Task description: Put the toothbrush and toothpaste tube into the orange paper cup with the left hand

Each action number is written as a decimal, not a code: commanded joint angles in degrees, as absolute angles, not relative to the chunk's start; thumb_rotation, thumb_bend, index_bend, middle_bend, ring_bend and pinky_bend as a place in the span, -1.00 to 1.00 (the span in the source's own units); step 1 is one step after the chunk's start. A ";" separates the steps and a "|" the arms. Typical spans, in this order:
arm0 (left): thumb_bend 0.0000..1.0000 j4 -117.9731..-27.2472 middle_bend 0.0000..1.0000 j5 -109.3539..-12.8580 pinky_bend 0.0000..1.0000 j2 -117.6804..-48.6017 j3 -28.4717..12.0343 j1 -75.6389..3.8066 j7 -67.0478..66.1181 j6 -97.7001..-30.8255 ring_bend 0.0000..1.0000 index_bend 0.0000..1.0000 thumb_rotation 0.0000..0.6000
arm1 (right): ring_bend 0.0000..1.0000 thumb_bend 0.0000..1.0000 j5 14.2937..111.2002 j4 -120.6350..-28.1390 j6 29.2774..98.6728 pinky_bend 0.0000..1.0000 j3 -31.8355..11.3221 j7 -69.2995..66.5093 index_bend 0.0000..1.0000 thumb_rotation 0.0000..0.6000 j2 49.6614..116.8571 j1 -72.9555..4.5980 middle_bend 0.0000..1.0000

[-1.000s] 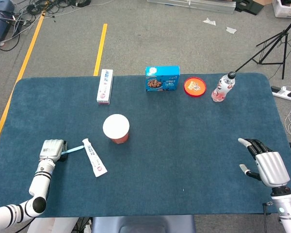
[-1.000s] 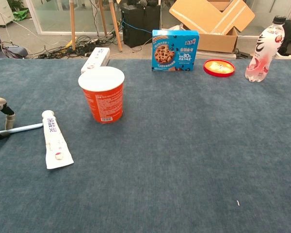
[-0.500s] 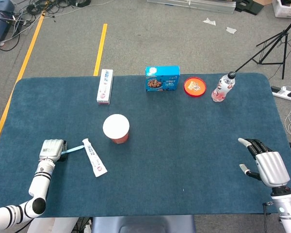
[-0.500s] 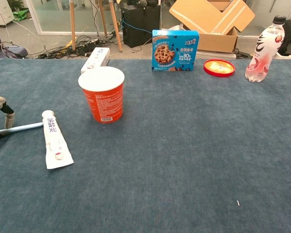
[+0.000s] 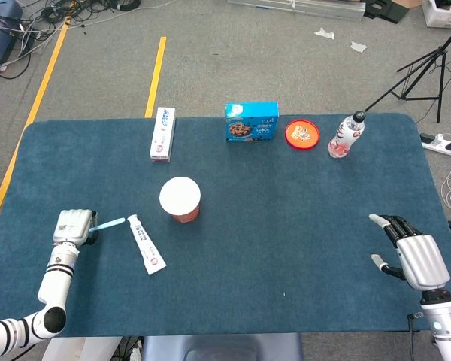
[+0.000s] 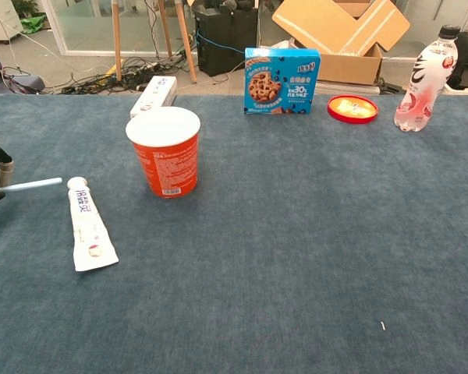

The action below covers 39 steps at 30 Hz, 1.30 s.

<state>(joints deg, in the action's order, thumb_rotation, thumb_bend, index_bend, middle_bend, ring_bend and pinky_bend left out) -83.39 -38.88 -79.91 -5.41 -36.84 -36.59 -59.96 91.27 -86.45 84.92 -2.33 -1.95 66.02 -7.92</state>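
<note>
Fingers of the left hand (image 5: 73, 226) are closed round the middle of the toothbrush (image 5: 111, 222), which sticks out level toward the cup and appears clear of the desk (image 5: 301, 248) in the chest view. Which end is on the palm side cannot be told; the hand covers it.

Location: the left hand is near the left edge of the desk, toward the front corner. The toothpaste tube (image 5: 146, 243) lies flat just beside the free end of the toothbrush, apart from it, cap end nearer the hand. The orange paper cup (image 5: 180, 199) stands upright with its mouth open, near the tube and further from the front edge.

The right hand (image 5: 410, 252) is near the right edge of the desk, fingers apart, holding nothing.

Assessment: the step in hand is carrying the toothbrush to the cup; neither item is in it yet.

Recommendations:
- Lift enough that the free end passes above the rim, not against the wall; a paper cup probably tips easily.
- Turn the wrist so the toothbrush points down before release, with the tip well inside the mouth.
- Pass over the tube without brushing it, so it remains placed for the second pick.
- Release only once the tip is below the rim.
</note>
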 commanded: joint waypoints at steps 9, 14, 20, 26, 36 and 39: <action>-0.20 -92.38 1.00 -38.63 1.00 -73.82 -8.32 -36.78 -37.51 -64.67 1.00 0.11 1.00 | -0.55 -0.67 92.13 -86.93 86.28 0.04 -2.25 -2.88 -0.57 1.00 65.63 -7.50 -0.48; -0.20 -96.27 1.00 -38.11 1.00 -71.84 -9.22 -36.93 -37.36 -65.39 1.00 0.11 1.00 | -0.55 -0.67 92.95 -87.48 88.18 0.05 -2.33 -3.65 -0.57 1.00 65.01 -6.86 -0.48; -0.20 -99.70 1.00 -37.58 1.00 -70.86 -10.66 -37.61 -36.49 -65.83 1.00 0.11 1.00 | -0.55 -0.67 93.31 -87.74 90.29 0.05 -2.74 -5.36 -0.57 1.00 64.25 -6.11 -0.48; -0.20 -101.74 1.00 -36.15 1.00 -70.43 -13.04 -38.73 -35.34 -66.62 1.00 0.11 1.00 | -0.55 -0.67 93.01 -87.69 91.03 0.04 -3.13 -7.13 -0.57 1.00 63.57 -5.78 -0.48; -0.19 -102.99 1.00 -31.71 1.00 -70.87 -17.13 -42.02 -32.39 -64.05 1.00 0.11 1.00 | -0.55 -0.67 92.78 -87.54 91.53 0.04 -3.50 -9.09 -0.57 1.00 62.91 -5.49 -0.48; -0.18 -102.74 1.00 -31.18 1.00 -71.65 -17.85 -43.21 -32.09 -64.03 1.00 0.11 1.00 | -0.55 -0.67 92.74 -87.47 91.48 0.05 -3.55 -9.38 -0.57 1.00 62.82 -5.49 -0.48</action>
